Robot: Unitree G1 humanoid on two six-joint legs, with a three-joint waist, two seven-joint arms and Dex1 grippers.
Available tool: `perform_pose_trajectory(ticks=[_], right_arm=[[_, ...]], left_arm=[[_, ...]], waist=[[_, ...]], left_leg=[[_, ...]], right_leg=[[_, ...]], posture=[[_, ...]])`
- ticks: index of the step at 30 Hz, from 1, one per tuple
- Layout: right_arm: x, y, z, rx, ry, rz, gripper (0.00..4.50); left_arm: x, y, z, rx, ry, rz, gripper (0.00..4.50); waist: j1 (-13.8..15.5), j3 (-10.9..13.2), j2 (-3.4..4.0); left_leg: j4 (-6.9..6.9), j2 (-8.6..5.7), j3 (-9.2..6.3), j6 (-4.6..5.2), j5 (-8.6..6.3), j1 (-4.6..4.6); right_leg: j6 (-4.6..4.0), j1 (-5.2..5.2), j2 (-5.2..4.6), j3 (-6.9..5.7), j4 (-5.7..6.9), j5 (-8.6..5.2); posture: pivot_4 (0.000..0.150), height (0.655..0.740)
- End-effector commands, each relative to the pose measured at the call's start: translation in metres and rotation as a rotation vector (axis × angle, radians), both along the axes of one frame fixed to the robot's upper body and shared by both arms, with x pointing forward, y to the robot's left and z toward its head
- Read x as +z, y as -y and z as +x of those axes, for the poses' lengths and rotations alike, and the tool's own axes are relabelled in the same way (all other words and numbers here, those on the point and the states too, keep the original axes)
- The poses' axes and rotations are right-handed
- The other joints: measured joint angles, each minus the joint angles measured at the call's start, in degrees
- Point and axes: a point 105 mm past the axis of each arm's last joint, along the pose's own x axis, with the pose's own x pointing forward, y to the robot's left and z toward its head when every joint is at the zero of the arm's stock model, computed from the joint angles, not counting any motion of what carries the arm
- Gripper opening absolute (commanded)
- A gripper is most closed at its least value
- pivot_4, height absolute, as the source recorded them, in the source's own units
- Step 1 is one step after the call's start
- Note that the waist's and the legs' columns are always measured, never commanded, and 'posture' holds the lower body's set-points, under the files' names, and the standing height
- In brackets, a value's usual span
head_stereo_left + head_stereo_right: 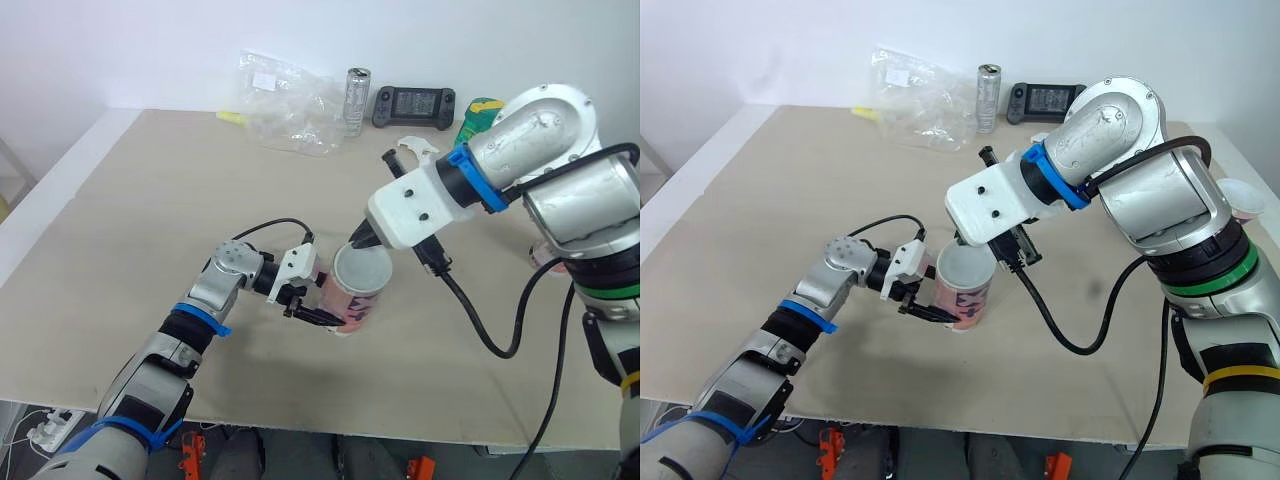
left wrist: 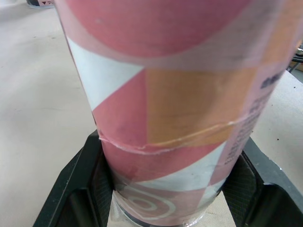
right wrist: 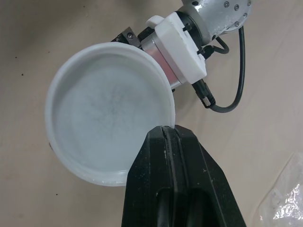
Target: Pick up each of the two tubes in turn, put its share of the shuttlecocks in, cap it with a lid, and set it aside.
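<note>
A pink, orange and white tube (image 1: 352, 303) stands upright on the table, and my left gripper (image 1: 308, 304) is shut on its lower part, one finger (image 2: 75, 189) on each side. A white translucent lid (image 3: 106, 111) lies over the tube's mouth (image 1: 362, 267). My right gripper (image 3: 166, 130) comes down from the right and is shut on the lid's rim at the far side (image 1: 962, 240). Whatever is inside the tube is hidden by the lid.
At the back of the beige table (image 1: 150, 220) lie a crumpled clear plastic bag (image 1: 285, 100), a metal can (image 1: 357, 100), a black handheld controller (image 1: 413, 103) and a green packet (image 1: 478, 115). A pink-and-white round object (image 1: 1246, 198) sits behind my right arm.
</note>
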Motion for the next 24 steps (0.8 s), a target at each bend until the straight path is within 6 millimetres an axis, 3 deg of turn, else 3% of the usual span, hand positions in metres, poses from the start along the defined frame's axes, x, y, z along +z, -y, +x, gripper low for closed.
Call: perform_pose_trajectory(ticks=[1, 6, 8, 9, 11, 13, 17, 19, 22, 24], right_arm=[[-0.018, 0.006, -0.003, 0.017, -0.030, -0.087, 0.05], [-0.026, 0.002, -0.001, 0.014, -0.060, -0.074, 1.65], [-0.028, 0.000, -0.002, 0.013, -0.086, -0.061, 2.69], [-0.028, 0.000, 0.000, 0.009, -0.083, -0.053, 2.95], [-0.025, -0.003, 0.003, -0.012, -0.071, -0.027, 3.89], [-0.008, -0.013, 0.014, -0.072, -0.067, 0.076, 4.45], [0.038, -0.015, 0.001, -0.063, -0.207, 0.263, 4.45], [0.042, -0.007, -0.006, -0.046, -0.233, 0.259, 4.45], [0.028, 0.005, -0.012, -0.056, -0.254, 0.214, 3.62], [0.018, 0.010, -0.018, -0.045, -0.263, 0.178, 2.66]], left_arm=[[-0.036, -0.024, 0.002, 0.078, -0.092, 0.140, 2.85], [-0.035, -0.023, 0.002, 0.082, -0.093, 0.138, 2.85], [-0.035, -0.023, 0.002, 0.083, -0.094, 0.137, 2.85], [-0.035, -0.023, 0.002, 0.083, -0.094, 0.136, 2.85], [-0.035, -0.023, 0.002, 0.083, -0.096, 0.136, 2.85], [-0.036, -0.023, 0.002, 0.082, -0.097, 0.138, 2.85], [-0.036, -0.023, 0.001, 0.079, -0.098, 0.138, 2.85], [-0.036, -0.023, 0.001, 0.077, -0.097, 0.139, 2.85], [-0.036, -0.022, 0.001, 0.074, -0.095, 0.139, 2.85], [-0.036, -0.022, 0.001, 0.072, -0.094, 0.139, 2.85]], waist=[[0.02, -0.03, -0.05], [0.01, -0.09, -0.13], [0.01, -0.16, -0.18], [0.01, -0.19, -0.22], [0.01, -0.29, -0.30], [-0.14, -0.41, -0.39], [-0.28, -0.36, -0.33], [-0.10, -0.36, -0.34], [-0.03, -0.41, -0.42], [-0.10, -0.41, -0.41]], left_leg=[[0.00, 0.00, 0.00, 0.00, 0.00, 0.00], [-0.01, 0.00, -0.02, 0.00, 0.00, 0.05], [-0.01, 0.01, -0.02, 0.00, 0.00, 0.12], [-0.01, 0.01, -0.02, 0.00, 0.00, 0.14], [-0.03, 0.03, -0.02, 0.00, 0.00, 0.18], [-0.06, 0.03, -0.02, 0.00, 0.00, 0.23], [-0.09, 0.09, 0.01, 0.00, 0.01, 0.28], [-0.10, 0.09, -0.04, 0.03, 0.05, 0.17], [-0.12, 0.08, -0.04, 0.02, 0.02, 0.15], [-0.17, 0.08, -0.03, 0.01, 0.00, 0.16]], right_leg=[[-0.01, 0.01, 0.00, -0.01, 0.00, -0.01], [-0.02, 0.05, 0.00, -0.03, 0.00, -0.01], [-0.03, 0.11, 0.00, -0.04, 0.00, -0.01], [-0.03, 0.12, 0.01, -0.04, 0.00, -0.01], [-0.04, 0.16, 0.02, -0.04, 0.00, -0.02], [-0.06, 0.20, 0.02, -0.04, 0.00, -0.03], [-0.20, 0.13, 0.05, -0.04, 0.02, 0.08], [-0.20, 0.08, 0.06, -0.07, 0.02, 0.09], [-0.17, 0.11, 0.05, -0.08, -0.02, -0.02], [-0.17, 0.10, 0.06, -0.08, -0.04, -0.05]], posture=[[0.150, 0.7400], [0.150, 0.7400], [0.150, 0.7400], [0.150, 0.7400], [0.150, 0.7400], [0.150, 0.7400], [0.150, 0.7400], [0.150, 0.7400], [0.150, 0.7400], [0.150, 0.7400]])
